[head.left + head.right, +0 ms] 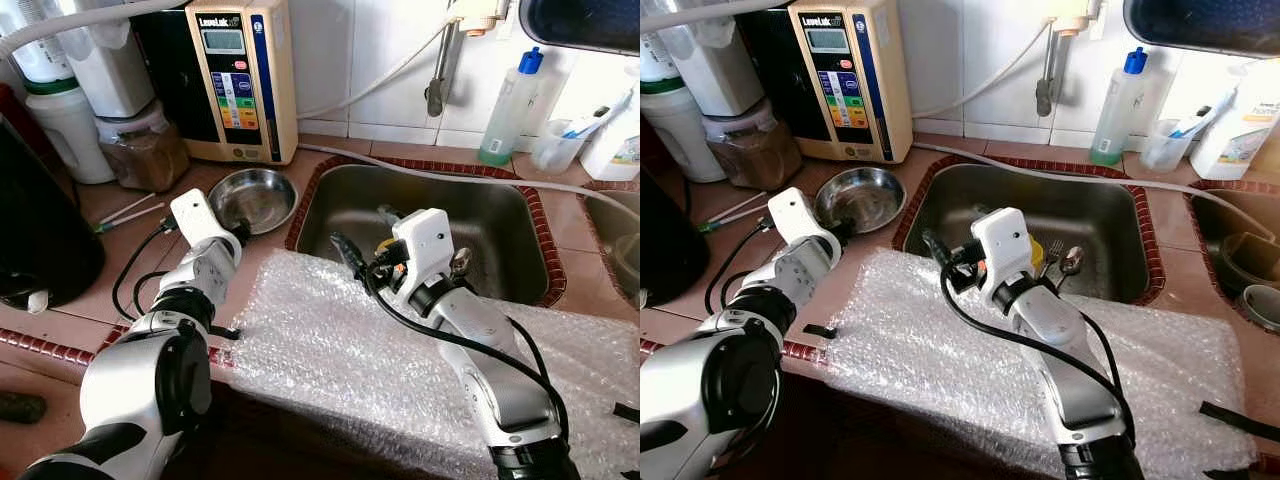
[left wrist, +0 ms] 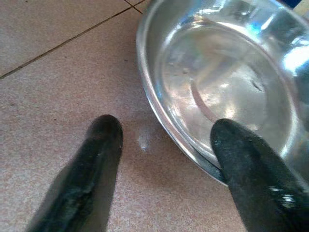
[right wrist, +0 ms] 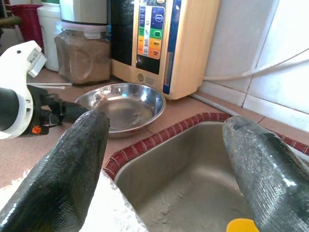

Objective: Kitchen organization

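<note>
A round steel bowl [image 1: 253, 197] sits empty on the tiled counter between the water machine and the sink [image 1: 500, 235]. My left gripper [image 1: 240, 232] is open at the bowl's near rim [image 2: 159, 121]: one finger [image 2: 241, 164] lies over the rim, the other finger [image 2: 96, 159] rests outside on the counter. My right gripper [image 1: 345, 250] is open and holds nothing, hovering above the sink's front left corner and pointing toward the bowl [image 3: 120, 106]. A fork and a spoon [image 1: 1065, 258] lie in the sink.
Bubble wrap [image 1: 400, 350] covers the front counter. A beige water machine [image 1: 240, 80], a jar of brown powder [image 1: 145, 150] and a white container [image 1: 65, 125] stand behind the bowl. A black appliance [image 1: 40, 230] is at the left; a soap bottle [image 1: 510, 105] stands behind the sink.
</note>
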You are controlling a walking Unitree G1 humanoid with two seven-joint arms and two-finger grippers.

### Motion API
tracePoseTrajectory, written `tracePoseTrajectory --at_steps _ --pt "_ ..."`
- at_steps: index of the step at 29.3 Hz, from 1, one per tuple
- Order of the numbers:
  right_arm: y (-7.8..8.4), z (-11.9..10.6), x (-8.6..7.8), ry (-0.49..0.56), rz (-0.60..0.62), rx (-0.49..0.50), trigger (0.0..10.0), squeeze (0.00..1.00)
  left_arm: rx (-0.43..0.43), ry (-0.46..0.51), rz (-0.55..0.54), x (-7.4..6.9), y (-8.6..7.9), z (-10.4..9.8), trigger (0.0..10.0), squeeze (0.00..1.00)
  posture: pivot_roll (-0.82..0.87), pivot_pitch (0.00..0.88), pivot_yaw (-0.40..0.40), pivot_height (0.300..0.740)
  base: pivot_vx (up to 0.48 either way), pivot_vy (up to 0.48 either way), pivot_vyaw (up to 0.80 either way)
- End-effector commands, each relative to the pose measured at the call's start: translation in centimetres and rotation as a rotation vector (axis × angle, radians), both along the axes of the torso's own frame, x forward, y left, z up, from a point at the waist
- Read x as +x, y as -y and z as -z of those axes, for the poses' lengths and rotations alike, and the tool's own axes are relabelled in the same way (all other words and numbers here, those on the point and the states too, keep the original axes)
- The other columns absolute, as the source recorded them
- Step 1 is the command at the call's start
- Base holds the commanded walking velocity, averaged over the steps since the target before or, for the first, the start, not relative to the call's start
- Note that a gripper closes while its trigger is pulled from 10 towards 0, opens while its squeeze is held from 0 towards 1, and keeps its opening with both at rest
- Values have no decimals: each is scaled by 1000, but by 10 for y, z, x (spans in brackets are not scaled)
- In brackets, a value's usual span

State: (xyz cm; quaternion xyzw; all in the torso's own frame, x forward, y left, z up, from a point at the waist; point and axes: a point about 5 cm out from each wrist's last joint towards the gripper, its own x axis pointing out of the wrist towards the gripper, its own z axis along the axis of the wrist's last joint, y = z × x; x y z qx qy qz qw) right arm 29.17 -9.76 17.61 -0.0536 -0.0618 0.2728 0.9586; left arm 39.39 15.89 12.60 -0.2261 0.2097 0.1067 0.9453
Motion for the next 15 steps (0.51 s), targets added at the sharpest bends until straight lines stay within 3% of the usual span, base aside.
tracePoseTrajectory --at_steps 1,15 --pt "-2 -8 1 20 -3 5 10000 0 12 -52 -21 -5 -8 10 0 0 -80 0 105 740 0 0 0" --pt "1 -9 5 18 -7 10 10000 0 16 -52 -69 -6 -19 8 0 0 -62 0 94 740 0 0 0"
